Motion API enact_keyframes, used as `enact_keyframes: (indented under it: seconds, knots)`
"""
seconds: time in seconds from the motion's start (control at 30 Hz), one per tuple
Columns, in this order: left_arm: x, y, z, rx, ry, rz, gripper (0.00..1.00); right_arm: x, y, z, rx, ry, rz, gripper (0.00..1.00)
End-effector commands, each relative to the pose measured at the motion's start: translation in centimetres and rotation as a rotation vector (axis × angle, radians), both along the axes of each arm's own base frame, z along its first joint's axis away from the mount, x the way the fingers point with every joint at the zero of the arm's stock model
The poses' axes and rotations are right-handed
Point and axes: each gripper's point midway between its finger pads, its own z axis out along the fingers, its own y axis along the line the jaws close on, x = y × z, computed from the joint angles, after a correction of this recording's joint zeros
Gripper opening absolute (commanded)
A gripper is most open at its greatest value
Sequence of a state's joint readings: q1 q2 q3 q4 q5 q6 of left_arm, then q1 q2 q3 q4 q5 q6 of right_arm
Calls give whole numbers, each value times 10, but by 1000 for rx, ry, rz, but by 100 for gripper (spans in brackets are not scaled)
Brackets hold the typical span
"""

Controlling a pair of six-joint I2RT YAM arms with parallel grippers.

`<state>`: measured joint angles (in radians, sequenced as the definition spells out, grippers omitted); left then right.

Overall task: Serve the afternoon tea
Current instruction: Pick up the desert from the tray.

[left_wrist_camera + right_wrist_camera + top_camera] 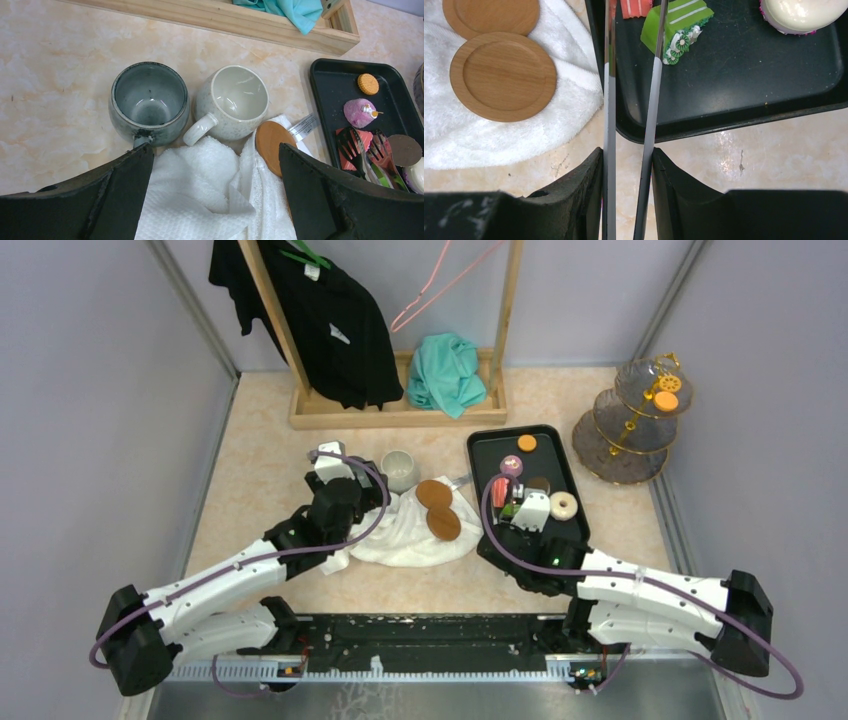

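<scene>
Your right gripper is clamped on the metal tongs, whose blades reach over the black tray's near edge to the green cake slice; whether they pinch it is unclear. An uneven squeeze may drop the slice short of the three-tier stand at the table's far-right corner. Your left gripper hangs wide open near the grey mug.

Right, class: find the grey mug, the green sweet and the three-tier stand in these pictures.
grey mug [149,100]: left wrist view, inside of its bowl.
green sweet [684,17]: right wrist view, its green top.
three-tier stand [602,462]: top external view, bare glass of the lowest tier.
</scene>
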<state>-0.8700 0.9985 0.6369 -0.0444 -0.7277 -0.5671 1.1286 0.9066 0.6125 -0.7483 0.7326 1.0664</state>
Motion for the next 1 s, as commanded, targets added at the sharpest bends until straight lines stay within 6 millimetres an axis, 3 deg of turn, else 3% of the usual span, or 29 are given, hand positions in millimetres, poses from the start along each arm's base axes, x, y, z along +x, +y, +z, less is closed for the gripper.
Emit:
enact_keyframes:
  seconds: [0.0, 0.33, 0.73, 0.97]
  knots:
    - [-2, -2, 5, -22, -17, -13, 99, 9, 8, 9, 45, -39, -5, 15]
    - [-2, -2, 4, -15, -10, -6, 99, 13, 6, 24, 20, -67, 10, 0]
    - [0, -3, 5, -13, -5, 0, 99, 15, 2, 38, 9, -106, 24, 0]
    - [1, -6, 1, -12, 11, -4, 99, 15, 2, 27, -19, -86, 13, 23]
